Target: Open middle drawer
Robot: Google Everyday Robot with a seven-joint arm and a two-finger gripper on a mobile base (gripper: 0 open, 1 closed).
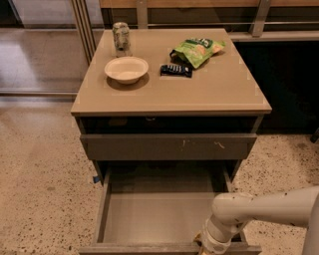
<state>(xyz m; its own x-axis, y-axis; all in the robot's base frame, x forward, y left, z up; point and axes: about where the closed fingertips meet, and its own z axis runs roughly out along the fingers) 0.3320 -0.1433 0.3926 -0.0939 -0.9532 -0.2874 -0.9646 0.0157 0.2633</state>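
- Camera view, desk: tan-topped desk with stacked grey drawers, standing on a speckled pale stone floor. A wood-and-metal railing runs behind it.
- On the desk top, back left: a silver drinks can, upright.
- Just in front of the can: a shallow cream round bowl, apart from the can.
- Right of centre: a crumpled green crisp bag, lying flat.
- A small dark snack bar wrapper lies between the bowl and the bag, just beside the bag's near corner.
- Below the desk top: a dark gap, then a grey drawer front with pale scratch marks, pushed in.
- Middle drawer: plain dark grey with a shallow grey tray, directly under the scratched front. It stands drawn well out toward the camera.
- Its front panel runs along the bottom edge of the view. The panel's long axis lies left to right, parallel to the desk's front edge, and the tray's open side faces up.
- A small blue tab shows beside the drawer's left rail.
- A white robot arm comes in from the lower right and bends down over the drawer's front right corner.
- Claw: at the drawer's front edge, right of centre, mostly hidden under the white wrist. I cannot tell how far open it is, or whether it has hold of the drawer front.
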